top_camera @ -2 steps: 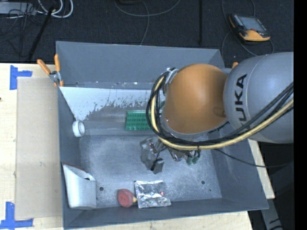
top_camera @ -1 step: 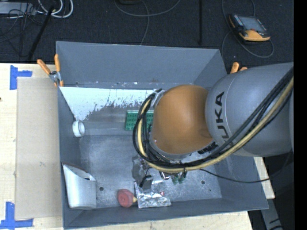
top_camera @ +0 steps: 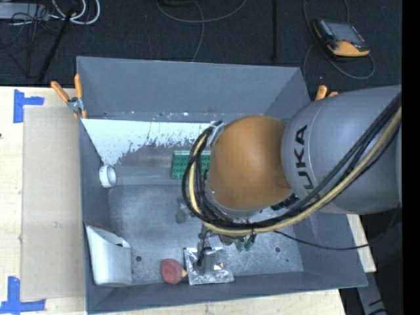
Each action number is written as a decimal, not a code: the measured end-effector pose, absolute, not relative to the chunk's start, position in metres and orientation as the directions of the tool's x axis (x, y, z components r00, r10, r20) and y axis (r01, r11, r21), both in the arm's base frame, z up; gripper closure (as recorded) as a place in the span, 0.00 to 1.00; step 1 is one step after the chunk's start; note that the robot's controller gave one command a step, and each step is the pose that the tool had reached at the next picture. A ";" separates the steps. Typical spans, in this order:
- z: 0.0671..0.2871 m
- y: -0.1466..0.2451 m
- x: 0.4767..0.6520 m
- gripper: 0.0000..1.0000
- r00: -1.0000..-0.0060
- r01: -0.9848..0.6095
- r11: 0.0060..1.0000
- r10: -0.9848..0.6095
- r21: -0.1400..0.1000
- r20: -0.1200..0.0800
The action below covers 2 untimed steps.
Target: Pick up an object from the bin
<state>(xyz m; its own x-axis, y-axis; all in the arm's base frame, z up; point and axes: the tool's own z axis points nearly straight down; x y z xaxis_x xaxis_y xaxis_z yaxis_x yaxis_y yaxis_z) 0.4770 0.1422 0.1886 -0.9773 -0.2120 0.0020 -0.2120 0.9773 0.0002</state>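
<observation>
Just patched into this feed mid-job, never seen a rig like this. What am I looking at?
One camera looks down into a grey metal bin from above. The big grey shape entering from the right is the robot arm; the orange dome is a cover on its wrist. Its gripper hangs low near the bin's front wall, over a crumpled silvery piece. Left of that lies a small reddish lump. A white curled sheet sits in the front left corner, a small white roll lies farther back, and a green thing peeks out behind the arm. Whether anything is gripped, I cannot tell.
</observation>
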 end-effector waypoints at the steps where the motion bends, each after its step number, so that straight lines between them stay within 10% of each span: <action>1: 0.094 0.152 0.470 0.00 -0.997 -0.083 0.997 -0.083 -0.001 0.006; 2: 0.097 0.152 0.471 1.00 -0.997 -0.081 0.997 -0.081 0.000 0.002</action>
